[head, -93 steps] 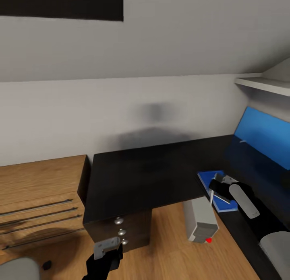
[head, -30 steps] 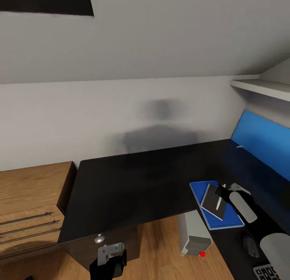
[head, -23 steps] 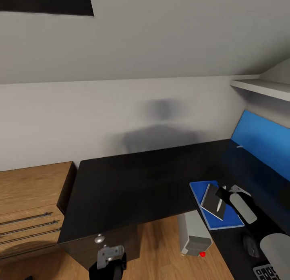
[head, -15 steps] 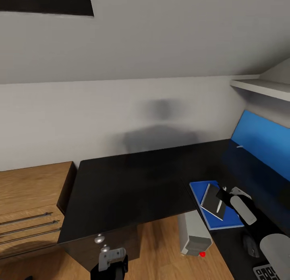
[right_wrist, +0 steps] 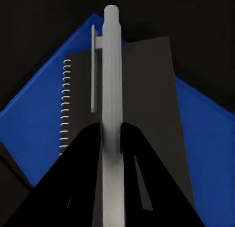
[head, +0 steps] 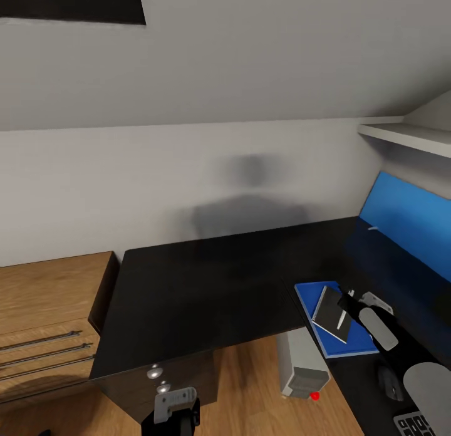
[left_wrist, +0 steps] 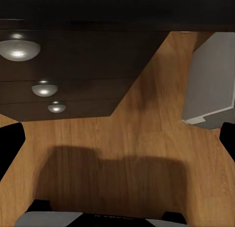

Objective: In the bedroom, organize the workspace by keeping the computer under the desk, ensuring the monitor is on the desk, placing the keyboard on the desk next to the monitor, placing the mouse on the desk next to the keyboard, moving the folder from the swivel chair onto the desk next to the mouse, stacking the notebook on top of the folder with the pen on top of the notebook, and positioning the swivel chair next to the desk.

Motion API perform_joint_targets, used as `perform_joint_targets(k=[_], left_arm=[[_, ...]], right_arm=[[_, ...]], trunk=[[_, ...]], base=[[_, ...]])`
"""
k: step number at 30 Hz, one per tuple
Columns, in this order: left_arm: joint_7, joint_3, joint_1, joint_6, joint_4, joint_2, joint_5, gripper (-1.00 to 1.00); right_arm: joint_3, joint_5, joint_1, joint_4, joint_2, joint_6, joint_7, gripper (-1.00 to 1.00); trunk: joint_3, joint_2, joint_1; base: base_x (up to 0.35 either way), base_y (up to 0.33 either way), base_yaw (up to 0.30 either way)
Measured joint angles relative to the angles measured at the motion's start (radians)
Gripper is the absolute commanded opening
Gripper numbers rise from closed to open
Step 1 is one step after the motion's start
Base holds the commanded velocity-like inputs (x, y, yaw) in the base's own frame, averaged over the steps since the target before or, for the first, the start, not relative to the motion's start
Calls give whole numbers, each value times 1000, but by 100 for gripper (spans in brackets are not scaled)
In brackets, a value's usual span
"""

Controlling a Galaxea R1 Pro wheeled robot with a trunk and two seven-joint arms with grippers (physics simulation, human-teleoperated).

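Right tool (right_wrist: 111, 139) grips the pen (right_wrist: 111, 80), its two black fingers (right_wrist: 88, 158) pressed against the barrel from either side. Under the pen lies the notebook (right_wrist: 147, 104), its wire spiral showing along one edge, and under that the folder (right_wrist: 44, 119), both on the desk (head: 200, 285). In the head view the right tool (head: 348, 300) sits over the notebook (head: 327, 312) and folder (head: 313, 298), with the forearm reaching in from the picture's lower right edge; whether the pen tip touches the notebook cannot be told.

Partly cut off at the lower right corner are a dark rounded shape that may be the mouse (head: 389, 381) and a sliver of the keyboard (head: 413, 423). A bright blue panel (head: 407, 223) stands beyond the right tool; what it is stays unclear. Below the desk edge, just beside the folder's near corner, the computer (head: 300, 361) stands on the wooden floor (left_wrist: 147, 134), its top hidden by the desk.

Left tool (head: 176, 404) hangs low in front of the drawers (left_wrist: 63, 80), its fingers wide apart at the edges of the wrist view, holding nothing. Beyond it are the drawer knobs (left_wrist: 19, 48) and the computer (left_wrist: 210, 85), cut off.
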Motion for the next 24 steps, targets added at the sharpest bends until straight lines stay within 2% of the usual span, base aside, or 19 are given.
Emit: perform_joint_targets(k=[18,24], left_arm=[[-1,-1,0,0,6,0,0,100],[-1,-1,0,0,6,0,0,100]], right_arm=[[2,-1,0,18,2,-18,51,-100],[2,-1,0,9,14,-18,52,-100]], trunk=[[0,0,0],[0,0,0]], base=[[0,0,0],[0,0,0]])
